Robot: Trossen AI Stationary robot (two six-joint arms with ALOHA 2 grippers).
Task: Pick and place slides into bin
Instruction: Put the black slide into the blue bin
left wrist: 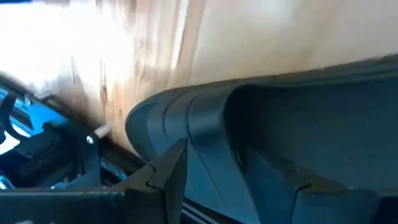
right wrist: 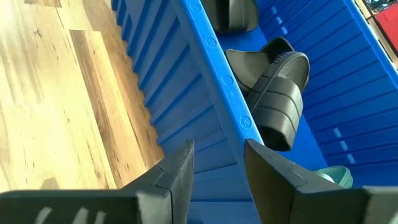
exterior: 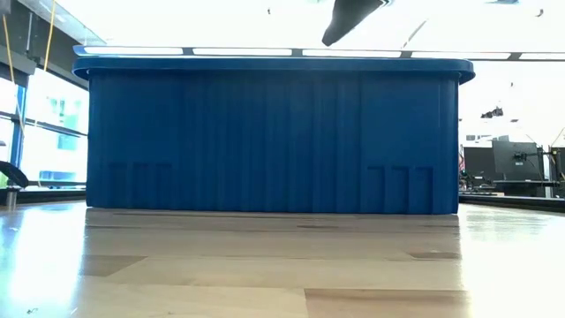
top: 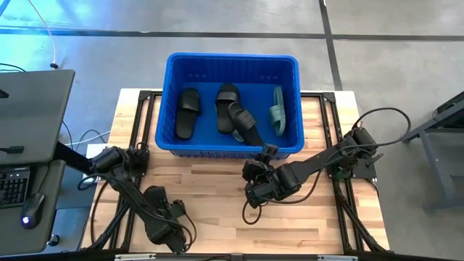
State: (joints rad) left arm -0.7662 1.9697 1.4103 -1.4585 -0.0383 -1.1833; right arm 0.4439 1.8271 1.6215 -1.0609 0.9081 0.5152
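bin [top: 168, 101]: large bright blue rectangular tub with ribbed walls and a rolled rim, upright at the far middle of the wooden table.
left black slide [top: 188, 112]: matte black, lies flat along the bin's floor at its left side, apart from the others.
middle black slides [top: 235, 114]: two matte black sandals, one tilted and overlapping the other, at the bin's centre.
green slide [top: 278, 111]: sage green, stands on its edge near the bin's right wall.

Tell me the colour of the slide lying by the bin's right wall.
Sage green slide sandal, beside three black ones in the bright blue plastic bin; clearest in the high view.
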